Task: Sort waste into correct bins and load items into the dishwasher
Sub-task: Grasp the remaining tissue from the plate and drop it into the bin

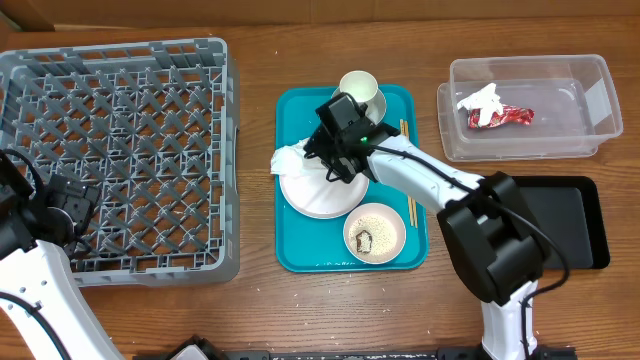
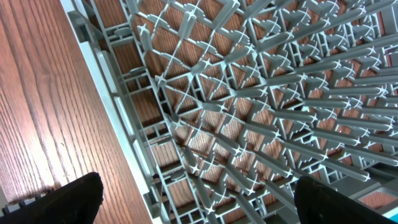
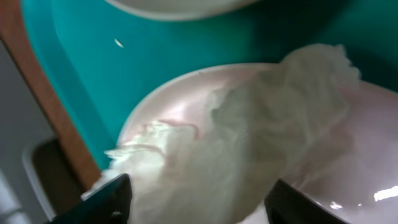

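A teal tray (image 1: 300, 110) holds a white plate (image 1: 318, 198) with a crumpled white napkin (image 1: 296, 158) on it, a cup (image 1: 362, 90), a bowl of food scraps (image 1: 374, 232) and chopsticks (image 1: 408, 190). My right gripper (image 1: 333, 160) is open, low over the plate, its fingers on either side of the napkin (image 3: 249, 149), which fills the right wrist view on the plate (image 3: 360, 180). My left gripper (image 1: 62, 205) is open and empty over the front left of the grey dishwasher rack (image 1: 120, 150), whose grid (image 2: 249, 106) shows in the left wrist view.
A clear plastic bin (image 1: 530, 105) at the back right holds a red wrapper and white paper. A black bin (image 1: 575, 215) sits at the right, behind my right arm. Bare wood table lies around them.
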Controlling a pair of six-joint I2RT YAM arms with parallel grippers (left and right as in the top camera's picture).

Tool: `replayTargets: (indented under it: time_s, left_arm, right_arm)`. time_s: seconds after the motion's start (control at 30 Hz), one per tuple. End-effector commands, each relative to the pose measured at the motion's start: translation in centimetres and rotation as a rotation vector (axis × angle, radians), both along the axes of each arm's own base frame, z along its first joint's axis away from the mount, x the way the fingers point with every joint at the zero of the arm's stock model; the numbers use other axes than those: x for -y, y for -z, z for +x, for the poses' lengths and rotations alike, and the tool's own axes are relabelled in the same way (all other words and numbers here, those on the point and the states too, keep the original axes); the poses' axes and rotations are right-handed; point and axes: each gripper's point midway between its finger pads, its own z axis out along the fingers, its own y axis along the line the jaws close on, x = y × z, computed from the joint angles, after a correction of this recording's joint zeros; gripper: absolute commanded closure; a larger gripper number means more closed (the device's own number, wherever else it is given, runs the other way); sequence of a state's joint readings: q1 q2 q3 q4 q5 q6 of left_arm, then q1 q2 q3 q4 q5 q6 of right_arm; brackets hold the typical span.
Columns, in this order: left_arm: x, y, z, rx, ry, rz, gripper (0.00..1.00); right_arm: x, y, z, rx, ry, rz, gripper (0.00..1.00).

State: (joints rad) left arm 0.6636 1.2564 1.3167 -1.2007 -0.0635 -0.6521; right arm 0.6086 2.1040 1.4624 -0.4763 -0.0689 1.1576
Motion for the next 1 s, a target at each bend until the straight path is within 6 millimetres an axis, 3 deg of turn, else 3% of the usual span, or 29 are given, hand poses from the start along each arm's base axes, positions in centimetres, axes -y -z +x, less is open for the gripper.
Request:
replayTargets:
  time_s: [0.0,0.07,0.2,0.3,0.37,0.47,0.6,0.73,0.77,0.87,0.97]
  left_arm:
    - [-0.2,-1.1,0.1,0.031,-0.009,0.018,0.00]
    - [-0.2,-1.1,0.1,0.031,-0.009,0.018,0.00]
    - [-0.2,-1.1,0.1,0.031,-0.009,0.019,0.00]
    - [-0.2,-1.1,0.1,0.031,-0.009,0.018,0.00]
    - [-0.2,-1.1,0.1,0.031,-0.009,0.019,0.00]
    - [-0.2,-1.1,0.1,0.031,-0.009,0.019,0.00]
    - [-0.2,-1.1,0.1,0.031,-0.009,0.019,0.00]
    - [-0.2,-1.1,0.1,0.031,-0.009,0.019,0.00]
    - [-0.2,-1.1,0.1,0.031,-0.009,0.018,0.00]
    - [-0.2,-1.1,0.1,0.030,-0.009,0.018,0.00]
    - [-0.2,-1.1,0.1,0.031,-0.008,0.018,0.00]
  right_arm:
    - [-0.1,0.0,0.3,0.009,-0.008,0.005,0.71]
    - [-0.5,-0.7,0.4,0.016,-0.042,0.017,0.96]
    - [-0.5,-4.2,0.8,0.033,-0.064,0.031,0.96]
    - [0.3,-8.8,1.6,0.105,-0.081,0.037,0.96]
    - [2.0,-11.7,2.3,0.152,-0.041,0.017,0.96]
    - [7.5,-16.1,3.5,0.229,0.092,-0.055,0.96]
    - [17.3,-19.3,4.1,0.255,0.314,-0.176,0.96]
    - [27.8,-19.4,4.1,0.200,0.527,-0.247,0.96]
    - [29.7,-19.1,3.9,0.184,0.566,-0.256,0.96]
    - [34.0,-18.6,3.6,0.159,0.658,-0.268,0.96]
    - [36.7,-18.3,3.7,0.159,0.674,-0.297,0.96]
